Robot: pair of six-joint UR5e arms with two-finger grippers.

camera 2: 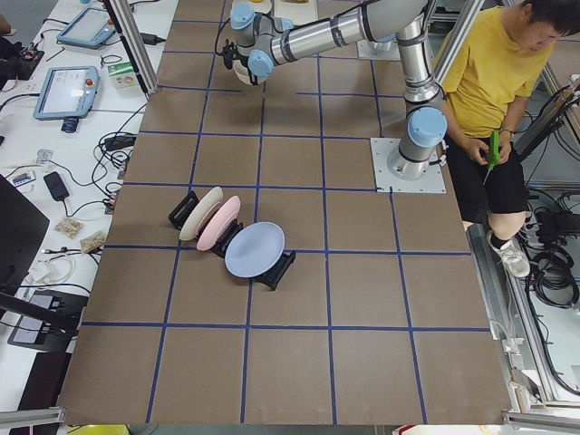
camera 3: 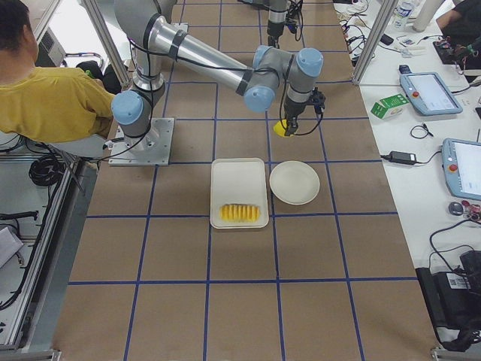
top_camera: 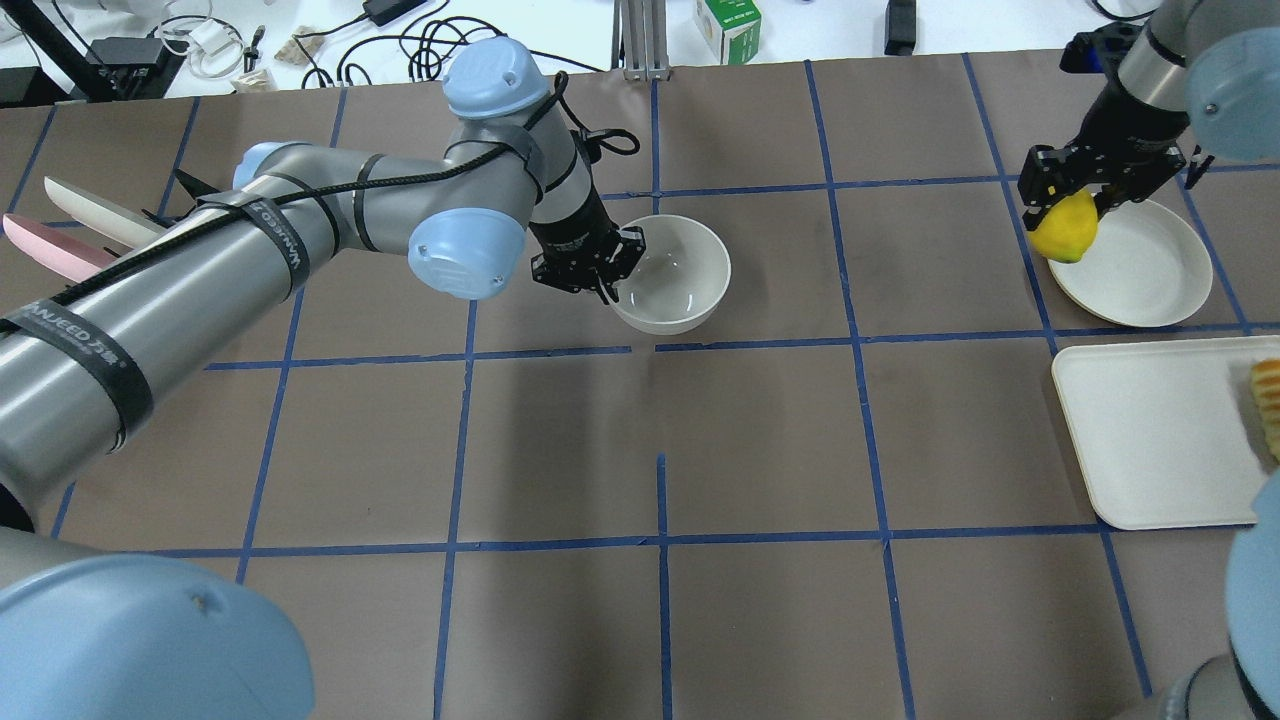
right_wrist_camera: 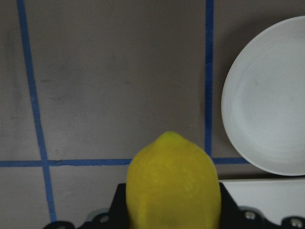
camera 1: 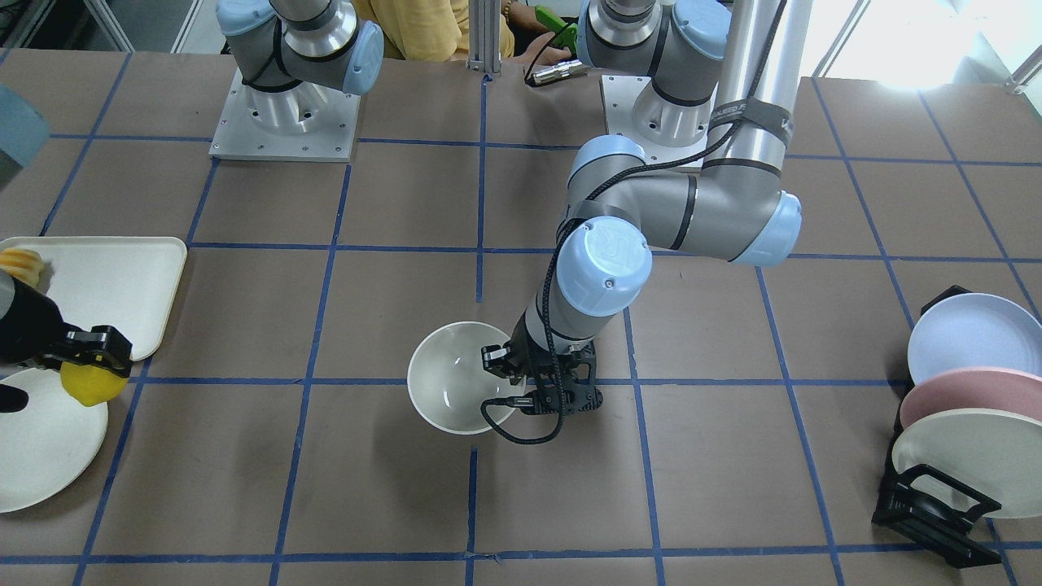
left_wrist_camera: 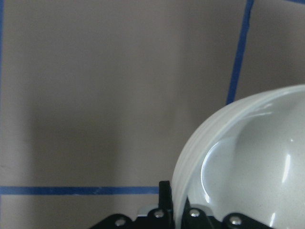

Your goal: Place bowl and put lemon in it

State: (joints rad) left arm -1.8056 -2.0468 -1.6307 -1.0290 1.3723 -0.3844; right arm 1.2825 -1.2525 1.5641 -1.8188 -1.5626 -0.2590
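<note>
The off-white bowl [top_camera: 672,272] is held upright above the brown table near its middle; it also shows in the front view [camera 1: 453,389]. My left gripper [top_camera: 603,283] is at the bowl's rim with one finger inside and one outside. In the left wrist view the rim [left_wrist_camera: 228,143] sits between the fingers, shut on it. My right gripper [top_camera: 1068,203] is shut on the yellow lemon [top_camera: 1066,228] and holds it above the table beside a flat plate. The lemon fills the bottom of the right wrist view [right_wrist_camera: 171,186] and shows at the front view's left [camera 1: 88,384].
A flat off-white plate [top_camera: 1140,270] lies under and beside the lemon. A white tray [top_camera: 1150,430] holds a ridged bread roll [top_camera: 1268,400]. A black rack with three plates [camera 1: 965,407] stands on my left side. A person in yellow sits behind the arm bases.
</note>
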